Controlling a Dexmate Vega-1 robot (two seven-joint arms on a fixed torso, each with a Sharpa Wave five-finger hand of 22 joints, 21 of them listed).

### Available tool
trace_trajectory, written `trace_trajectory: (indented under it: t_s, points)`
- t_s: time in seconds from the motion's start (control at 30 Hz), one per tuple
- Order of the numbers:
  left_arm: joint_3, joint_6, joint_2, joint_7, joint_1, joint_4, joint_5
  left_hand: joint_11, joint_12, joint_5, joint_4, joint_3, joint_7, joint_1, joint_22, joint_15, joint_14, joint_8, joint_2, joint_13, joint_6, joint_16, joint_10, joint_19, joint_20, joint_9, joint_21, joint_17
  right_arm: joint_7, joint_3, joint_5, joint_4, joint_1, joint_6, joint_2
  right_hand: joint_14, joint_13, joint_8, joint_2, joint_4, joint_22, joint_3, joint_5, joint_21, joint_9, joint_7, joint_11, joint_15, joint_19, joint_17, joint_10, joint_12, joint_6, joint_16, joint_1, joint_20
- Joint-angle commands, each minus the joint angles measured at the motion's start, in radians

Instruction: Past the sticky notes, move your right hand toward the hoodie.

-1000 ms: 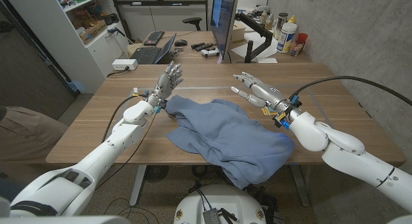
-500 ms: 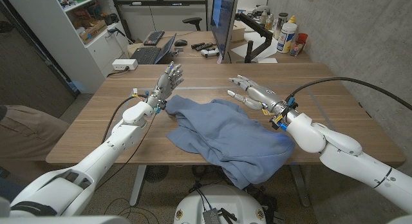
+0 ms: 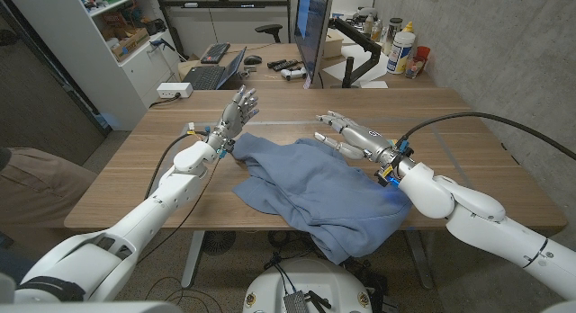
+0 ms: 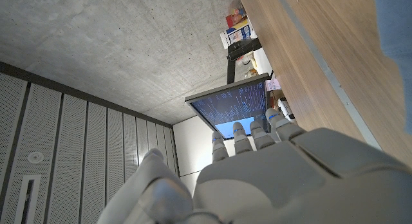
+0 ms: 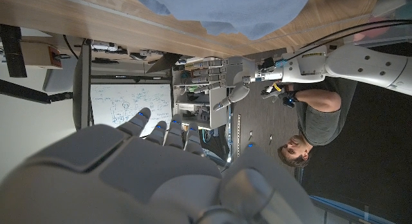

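A crumpled blue hoodie (image 3: pixel 315 192) lies in the middle of the wooden table (image 3: pixel 135 165) and hangs a little over its near edge. My right hand (image 3: pixel 346 133) hovers over the hoodie's far right edge, fingers stretched out and apart, holding nothing. My left hand (image 3: pixel 238 108) stands raised by the hoodie's far left corner, fingers spread and empty. In the right wrist view the right hand (image 5: pixel 161 166) points toward the hoodie (image 5: pixel 219 5) and the left hand (image 5: pixel 238 89) beyond it. The left wrist view has the left hand (image 4: pixel 257 166) and a strip of hoodie (image 4: pixel 396 18).
A monitor (image 3: pixel 313 30) stands on the desk behind, with a laptop (image 3: pixel 211 75), bottles (image 3: pixel 400 48) and a power strip (image 3: pixel 174 90). A black cable (image 3: pixel 486 120) arcs over the table's right side. A person (image 5: pixel 309 127) sits at the table's left.
My right hand has slid slightly left toward the hoodie, staying by its far right edge. The left hand and hoodie have stayed put.
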Motion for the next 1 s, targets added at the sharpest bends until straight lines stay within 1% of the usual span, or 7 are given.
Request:
trace_trajectory:
  t_s: [0.03, 0.23, 0.43, 0.6, 0.67, 0.7, 1.0]
  points:
    - [0.012, -0.002, -0.015, -0.011, -0.021, 0.023, 0.01, -0.002, 0.004, -0.005, -0.005, 0.003, -0.003, 0.003, 0.002, -0.002, -0.008, 0.003, 0.012, 0.004, 0.005, 0.004, -0.006, 0.0, -0.004, 0.005, 0.005, 0.006, 0.011, -0.006, 0.0, -0.005, -0.011, 0.008, -0.005, -0.004, 0.003, 0.01, 0.114, 0.007, 0.002, 0.026, 0.008, 0.004, 0.003, -0.008, -0.016, -0.029, -0.004, 0.003, 0.004, 0.005, 0.009, 0.005, 0.008, -0.013]
    - [0.017, -0.002, -0.029, -0.028, -0.038, 0.056, 0.005, -0.003, 0.004, -0.005, -0.006, 0.003, -0.002, 0.003, 0.002, -0.003, -0.008, 0.003, 0.013, 0.004, 0.005, 0.004, -0.007, 0.0, -0.003, 0.005, 0.005, 0.006, 0.012, -0.009, -0.017, -0.014, -0.015, -0.01, -0.003, 0.001, 0.003, 0.011, 0.113, 0.013, 0.003, 0.05, 0.006, 0.005, 0.003, -0.009, -0.02, -0.031, -0.003, 0.004, 0.013, 0.009, 0.015, 0.007, 0.009, -0.015]
    - [0.019, -0.006, -0.035, -0.031, -0.042, 0.066, 0.005, -0.003, 0.004, -0.005, -0.006, 0.003, -0.003, 0.004, 0.002, -0.003, -0.008, 0.003, 0.014, 0.004, 0.005, 0.005, -0.007, -0.001, -0.003, 0.005, 0.004, 0.006, 0.025, -0.021, -0.03, -0.016, -0.011, -0.012, -0.006, 0.001, 0.004, 0.012, 0.112, 0.017, 0.003, 0.062, 0.004, 0.005, 0.003, -0.009, -0.023, -0.032, -0.002, 0.005, 0.017, 0.01, 0.022, 0.007, 0.007, -0.015]
    - [0.02, -0.011, -0.038, -0.036, -0.047, 0.076, 0.008, -0.005, 0.004, -0.005, -0.007, 0.003, -0.003, 0.004, 0.002, -0.003, -0.009, 0.003, 0.014, 0.004, 0.005, 0.004, -0.007, -0.001, -0.003, 0.005, 0.004, 0.006, 0.039, -0.03, -0.018, -0.013, -0.007, -0.005, -0.003, -0.003, 0.004, 0.013, 0.111, 0.019, 0.004, 0.074, 0.003, 0.005, 0.003, -0.009, -0.027, -0.036, -0.003, 0.006, 0.023, 0.012, 0.028, 0.006, 0.005, -0.019]
    - [0.02, -0.017, -0.038, -0.035, -0.048, 0.076, 0.011, -0.004, 0.004, -0.005, -0.007, 0.003, -0.003, 0.004, 0.002, -0.003, -0.009, 0.003, 0.015, 0.004, 0.005, 0.005, -0.007, -0.001, -0.004, 0.005, 0.004, 0.006, 0.043, -0.038, -0.017, -0.008, -0.003, -0.003, 0.003, -0.004, 0.004, 0.013, 0.111, 0.021, 0.004, 0.079, 0.002, 0.005, 0.003, -0.01, -0.029, -0.037, -0.003, 0.006, 0.026, 0.014, 0.028, 0.006, 0.004, -0.021]
    - [0.02, -0.017, -0.037, -0.036, -0.048, 0.075, 0.011, -0.004, 0.004, -0.005, -0.007, 0.003, -0.003, 0.004, 0.002, -0.003, -0.009, 0.003, 0.015, 0.004, 0.005, 0.005, -0.007, -0.001, -0.004, 0.005, 0.005, 0.006, 0.046, -0.042, -0.017, -0.007, -0.001, -0.002, 0.004, -0.004, 0.004, 0.013, 0.111, 0.021, 0.004, 0.083, 0.001, 0.005, 0.003, -0.01, -0.026, -0.037, -0.003, 0.006, 0.031, 0.015, 0.03, 0.006, 0.003, -0.022]
    - [0.019, -0.004, -0.025, -0.029, -0.031, 0.05, 0.009, -0.004, 0.004, -0.005, -0.008, 0.003, -0.003, 0.004, 0.002, -0.004, -0.01, 0.003, 0.016, 0.004, 0.006, 0.004, -0.007, -0.001, -0.003, 0.005, 0.005, 0.006, 0.043, -0.06, -0.023, 0.016, 0.011, 0.0, 0.019, -0.009, 0.004, 0.013, 0.111, 0.024, 0.005, 0.1, -0.002, 0.004, 0.004, -0.011, -0.027, -0.043, -0.007, 0.007, 0.036, 0.017, 0.033, 0.005, 0.0, -0.028]
